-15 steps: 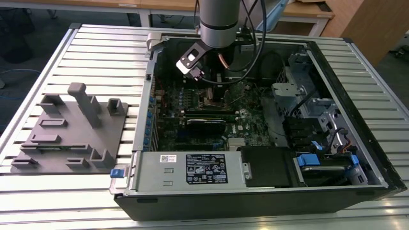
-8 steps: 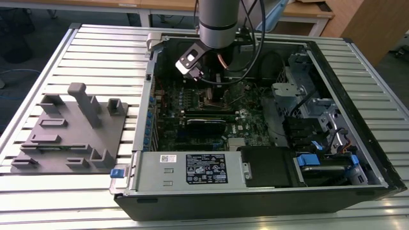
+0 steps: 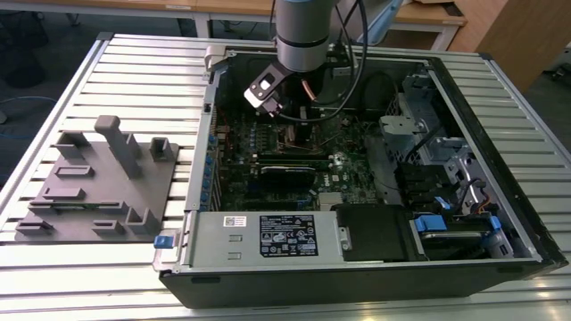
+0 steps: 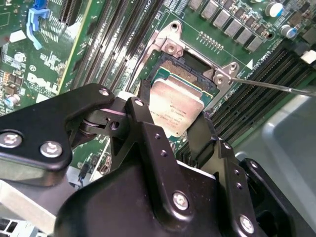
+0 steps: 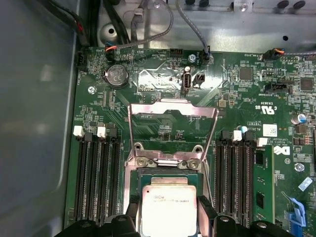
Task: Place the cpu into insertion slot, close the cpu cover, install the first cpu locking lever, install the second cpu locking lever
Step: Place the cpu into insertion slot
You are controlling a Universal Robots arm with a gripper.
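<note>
- Claw (image 4: pixel 172 113) is pinching the cpu (image 4: pixel 174 104). Its black fingers (image 4: pixel 143 101) are drawn in against two opposite edges, spread no wider than the chip itself.
- In both wrist views the chip's pale metal face is up. It sits just over the insertion slot (image 4: pixel 183 69), slightly askew, and a strip of the slot's contact field lies bare beside it. I judge it is not seated.
- Main risk: letting go while the chip is skewed or off its corners. It would then land crooked and bend the fine contacts underneath. Pushing down to fix that would make it worse.
- Second risk: a finger catching the socket rim, which would drag the chip sideways.
- In the first wrist view the cpu cover (image 5: pixel 173 105) stands folded back on its hinge just beyond the slot, fully open, so the way down is free.
- A thin wire locking lever (image 4: pixel 271 85) juts out from one corner of the socket, unlatched.
- Long black memory slots (image 5: pixel 96 173) flank the socket on both sides.
- In the exterior view the arm (image 3: pixel 303 37) comes down at twelve o'clock of the open computer case (image 3: pixel 499 100).
- The white-labelled power supply box (image 3: pixel 267 237) lies at six o'clock of the case.
- A grey fixture plate (image 3: pixel 98 180) lies outside the case at nine o'clock, on the slatted table (image 3: pixel 134 60).
</note>
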